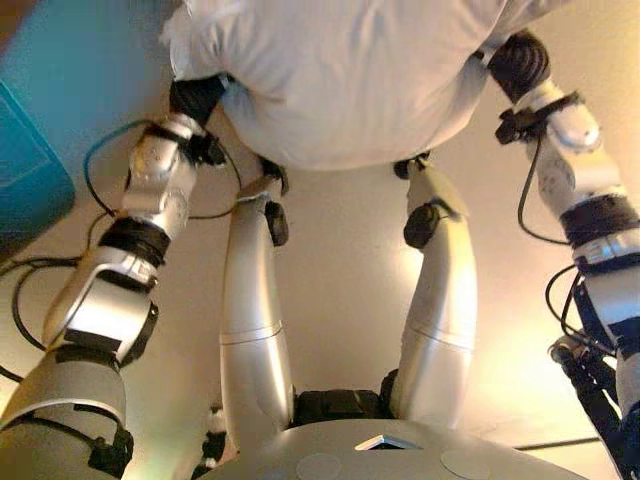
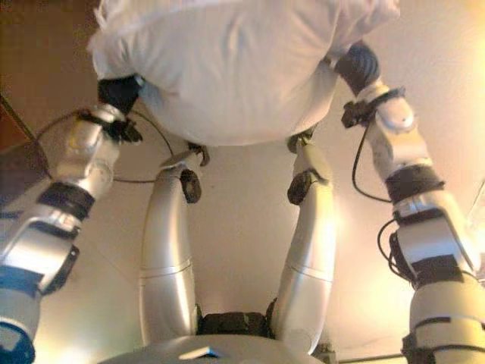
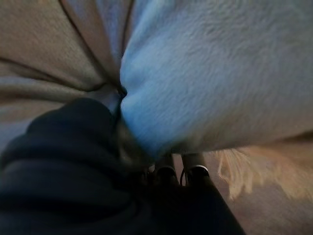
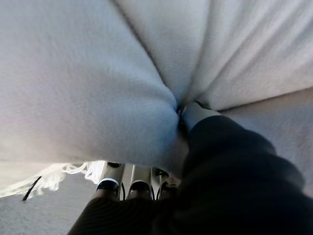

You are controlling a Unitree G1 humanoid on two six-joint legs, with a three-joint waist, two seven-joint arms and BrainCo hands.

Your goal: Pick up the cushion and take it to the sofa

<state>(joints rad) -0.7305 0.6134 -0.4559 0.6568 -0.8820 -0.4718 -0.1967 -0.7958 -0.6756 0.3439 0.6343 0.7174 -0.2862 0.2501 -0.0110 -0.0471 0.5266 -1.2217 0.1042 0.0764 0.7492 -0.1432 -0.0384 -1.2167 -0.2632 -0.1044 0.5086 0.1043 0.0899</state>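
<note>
A big white cushion (image 1: 330, 80) hangs between my two hands, off the floor, at the top of the eye views. My left hand (image 1: 197, 97) presses into its left side and my right hand (image 1: 517, 62) into its right side. In the left wrist view the thumb digs into a fold of the cushion (image 3: 220, 73) and the fingers (image 3: 193, 171) lie under it. In the right wrist view the cushion (image 4: 88, 83) is pinched the same way, with the fingers (image 4: 134, 183) beneath it.
A teal surface (image 1: 30, 170) lies at the left edge of the left eye view. A pale fringe shows at the edge of the cushion, also in the right wrist view (image 4: 73, 171). Pale floor (image 1: 340, 260) lies beneath me.
</note>
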